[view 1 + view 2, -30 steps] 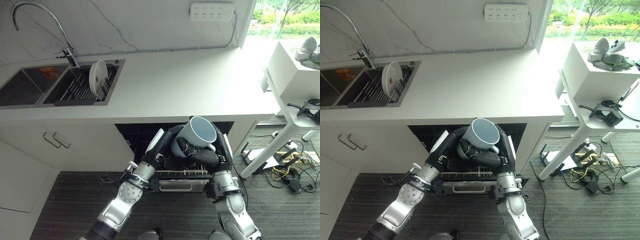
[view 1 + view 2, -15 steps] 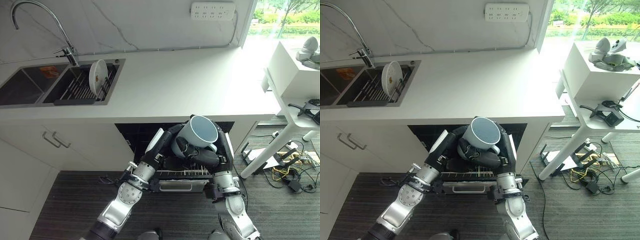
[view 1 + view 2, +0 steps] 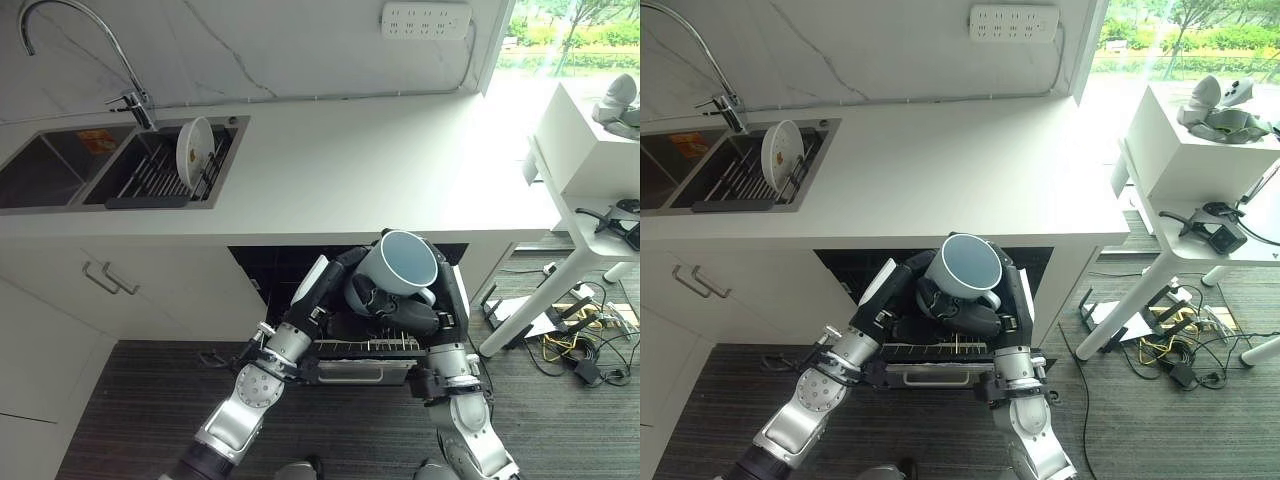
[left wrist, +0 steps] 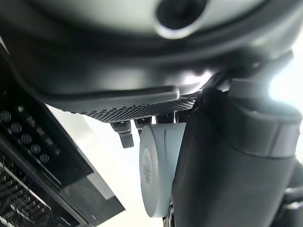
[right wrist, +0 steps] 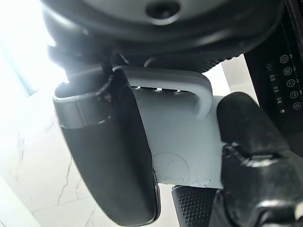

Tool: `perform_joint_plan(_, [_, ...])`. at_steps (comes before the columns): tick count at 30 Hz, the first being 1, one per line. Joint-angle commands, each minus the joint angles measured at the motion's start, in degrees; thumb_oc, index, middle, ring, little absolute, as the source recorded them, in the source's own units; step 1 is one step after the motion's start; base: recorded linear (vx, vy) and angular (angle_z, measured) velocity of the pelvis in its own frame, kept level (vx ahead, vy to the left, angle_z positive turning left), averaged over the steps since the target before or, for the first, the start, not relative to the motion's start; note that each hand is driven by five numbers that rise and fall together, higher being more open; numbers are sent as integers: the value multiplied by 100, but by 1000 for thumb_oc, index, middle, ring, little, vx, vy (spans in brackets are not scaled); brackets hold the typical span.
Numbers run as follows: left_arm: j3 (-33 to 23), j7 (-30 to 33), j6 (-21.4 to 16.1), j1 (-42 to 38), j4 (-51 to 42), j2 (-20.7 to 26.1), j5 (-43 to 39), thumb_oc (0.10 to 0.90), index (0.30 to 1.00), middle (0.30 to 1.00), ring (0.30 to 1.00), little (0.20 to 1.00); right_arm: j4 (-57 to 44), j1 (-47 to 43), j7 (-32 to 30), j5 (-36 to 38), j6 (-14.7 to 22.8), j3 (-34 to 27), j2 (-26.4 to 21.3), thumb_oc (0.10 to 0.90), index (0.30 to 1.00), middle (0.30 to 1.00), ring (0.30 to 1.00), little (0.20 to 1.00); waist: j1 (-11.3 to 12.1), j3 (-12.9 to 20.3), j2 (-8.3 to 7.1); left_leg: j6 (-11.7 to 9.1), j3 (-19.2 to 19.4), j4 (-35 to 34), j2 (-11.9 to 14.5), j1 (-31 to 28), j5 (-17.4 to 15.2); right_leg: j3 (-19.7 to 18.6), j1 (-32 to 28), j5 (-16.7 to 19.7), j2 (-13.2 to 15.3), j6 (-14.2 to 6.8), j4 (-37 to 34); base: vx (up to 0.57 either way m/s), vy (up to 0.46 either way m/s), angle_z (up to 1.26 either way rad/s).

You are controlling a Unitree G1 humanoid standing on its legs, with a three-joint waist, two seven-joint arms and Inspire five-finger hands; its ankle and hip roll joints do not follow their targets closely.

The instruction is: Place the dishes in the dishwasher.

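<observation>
A grey-blue mug (image 3: 398, 266) hangs mouth-up and tilted just above the pulled-out dishwasher rack (image 3: 372, 346) under the counter. My right hand (image 3: 400, 314) reaches beneath it, thumb and fingers curled round the mug (image 5: 182, 146) beside its handle. My left hand (image 3: 343, 272) lies against the mug's left side; the mug's base (image 4: 154, 172) sits close before its palm. A white plate (image 3: 193, 152) stands on edge in the sink's drying rack (image 3: 150, 180).
The white counter (image 3: 380, 170) overhangs the open dishwasher. A faucet (image 3: 130, 95) stands behind the sink. Cabinet doors with handles (image 3: 105, 280) lie to the left. A white table (image 3: 585, 170) and floor cables (image 3: 570, 350) are at the right.
The mug has stayed almost in place between both hands, shifting only slightly to the right. The plate has not moved.
</observation>
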State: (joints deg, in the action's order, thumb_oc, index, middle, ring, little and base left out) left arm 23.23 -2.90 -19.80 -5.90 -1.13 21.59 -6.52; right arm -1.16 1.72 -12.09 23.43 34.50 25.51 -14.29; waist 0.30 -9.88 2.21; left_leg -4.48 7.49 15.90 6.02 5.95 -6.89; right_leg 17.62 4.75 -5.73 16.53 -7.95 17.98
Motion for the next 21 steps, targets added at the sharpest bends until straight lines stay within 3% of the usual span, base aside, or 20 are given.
perform_joint_plan(1, [-1070, -26, -507, 203, -427, 392, -1536, 800, 900, 900, 900, 900, 62, -488, -300, 1285, 845, -2178, -129, 400, 300, 300, 300, 300, 122, 269, -67, 154, 130, 129, 192, -112, -644, -362, -148, -451, 19, -235, -79, 0, 0, 0])
perform_joint_plan(2, [-1020, -196, -103, 233, -450, 117, -2691, 800, 900, 900, 900, 900, -160, -487, -159, 926, 895, -1798, -94, 400, 300, 300, 300, 300, 122, 244, -60, 140, 166, 129, 223, -169, -669, -375, -182, -471, 28, -248, -79, 0, 0, 0])
perform_joint_plan(3, [-1133, -464, 155, 254, -388, 24, -2898, 800, 900, 900, 900, 900, -201, -497, 78, 935, 791, -1780, -160, 400, 300, 300, 300, 300, 104, 293, -74, 142, 168, 129, 219, -139, -657, -419, -141, -461, 9, -254, -79, 0, 0, 0])
perform_joint_plan(4, [-1056, -1178, 482, 181, -301, 75, -2759, 800, 900, 900, 900, 900, -227, -553, 433, 810, 728, -1718, -326, 400, 300, 300, 300, 300, 80, 301, -97, 140, 186, 129, 219, -156, -653, -428, -144, -458, -8, -252, -79, -36, -10, -2])
perform_joint_plan(5, [-818, -1739, 1194, 221, -276, -152, -5021, 800, 900, 900, 900, 900, -204, -618, 860, 768, 803, -1578, -611, 400, 300, 300, 300, 300, 59, 263, -105, 132, 202, 129, 253, -156, -611, -419, -127, -432, -1, -247, -79, -18, -3, -5])
perform_joint_plan(6, [-970, -944, 463, 157, -159, -221, -3763, 800, 900, 900, 900, 900, -328, -601, 743, 834, 726, -1403, -626, 400, 300, 300, 300, 300, 17, 276, -118, 127, 260, 129, 266, -203, -663, -512, -142, -454, -27, -278, -79, -8, -3, -12])
perform_joint_plan(7, [-977, -593, 79, 55, -52, -130, -1833, 800, 900, 900, 900, 900, -339, -606, 741, 901, 678, -1316, -672, 400, 300, 300, 300, 300, -1, 307, -139, 125, 293, 129, 275, -213, -661, -523, -127, -443, -42, -283, -79, 15, -5, -16])
perform_joint_plan(8, [-761, -347, -97, -99, 58, 157, -1227, 800, 900, 900, 900, 900, -351, -618, 897, 915, 598, -1346, -737, 400, 300, 300, 300, 300, -25, 328, -154, 130, 289, 129, 258, -192, -639, -490, -106, -422, -55, -269, -79, 11, -14, -18])
perform_joint_plan(10, [-708, -1039, 408, -174, 20, 224, -3560, 800, 900, 900, 900, 900, -252, -658, 1538, 975, 520, -1474, -984, 400, 300, 300, 300, 300, -20, 269, -152, 150, 236, 129, 251, -235, -665, -446, -160, -458, -31, -265, -79, -16, -5, -15])
perform_joint_plan(11, [-907, -841, 714, -91, -59, 35, -4098, 800, 900, 900, 900, 900, -292, -618, 1705, 814, 517, -1475, -975, 400, 300, 300, 300, 300, -7, 290, -147, 154, 224, 129, 251, -188, -643, -454, -115, -442, -16, -272, -79, -10, -4, -7])
perform_joint_plan(12, [-1091, -220, -159, -118, 47, 73, -1805, 800, 900, 900, 900, 900, -611, -569, 1439, 573, 318, -1229, -979, 400, 300, 300, 300, 300, -18, 327, -161, 143, 257, 129, 254, -224, -675, -533, -125, -456, -45, -295, -79, 0, 0, 0])
perform_joint_plan(13, [-1064, -220, -175, -139, 60, 99, -1582, 800, 900, 900, 900, 900, -622, -577, 1426, 570, 301, -1224, -986, 400, 300, 300, 300, 300, -19, 347, -164, 146, 258, 129, 250, -195, -654, -533, -95, -439, -47, -288, -79, 24, -19, -6])
perform_joint_plan(14, [-895, -743, -114, -254, 109, 263, -2038, 800, 900, 900, 900, 900, -625, -626, 1456, 722, 207, -1230, -1036, 400, 300, 300, 300, 300, -19, 356, -183, 144, 253, 129, 241, -207, -650, -503, -116, -436, -60, -273, -79, 3, -31, -4])
perform_joint_plan(15, [-957, -1506, 1288, -150, 15, 19, -4588, 800, 900, 900, 900, 900, -179, -697, 1831, 1008, 460, -1404, -1124, 400, 300, 300, 300, 300, 10, 312, -191, 150, 229, 129, 259, -249, -663, -476, -158, -457, -53, -253, -79, 3, -44, 0])
perform_joint_plan(16, [-997, -870, 455, -125, 119, -116, -3016, 800, 900, 900, 900, 900, -284, -668, 1692, 873, 417, -1333, -1077, 400, 300, 300, 300, 300, -4, 318, -201, 150, 247, 129, 267, -251, -667, -526, -152, -458, -64, -263, -79, 5, -44, 1])
perform_joint_plan(17, [-894, 209, -211, -172, 184, 58, -697, 800, 900, 900, 900, 900, -344, -669, 1557, 854, 358, -1283, -1037, 400, 300, 300, 300, 300, -5, 347, -224, 146, 272, 129, 263, -262, -664, -493, -158, -441, -65, -269, -79, 7, -47, -1])
perform_joint_plan(18, [-1020, -518, 555, -121, 184, 95, -3103, 800, 900, 900, 900, 900, -356, -597, 1651, 836, 344, -1417, -950, 400, 300, 300, 300, 300, 0, 354, -231, 166, 249, 129, 261, -239, -665, -493, -140, -450, -60, -249, -79, 47, -48, -8])
perform_joint_plan(19, [-969, 217, -135, -201, 231, 256, -1864, 800, 900, 900, 900, 900, -428, -597, 1581, 807, 232, -1457, -895, 400, 300, 300, 300, 300, 3, 319, -234, 157, 245, 129, 274, -312, -692, -473, -214, -480, -73, -239, -79, 23, -36, -12])
perform_joint_plan(20, [-1040, 216, 24, -184, 202, 191, -2041, 800, 900, 900, 900, 900, -431, -590, 1592, 789, 238, -1467, -878, 400, 300, 300, 300, 300, 4, 331, -234, 162, 240, 129, 273, -280, -670, -478, -184, -468, -71, -232, -79, 39, -28, -10])
perform_joint_plan(21, [-1029, 774, -267, -195, 295, 117, -991, 800, 900, 900, 900, 900, -531, -555, 1445, 580, 194, -1383, -770, 400, 300, 300, 300, 300, -17, 370, -241, 148, 265, 129, 283, -272, -671, -504, -167, -469, -83, -234, -79, 14, -21, -5])
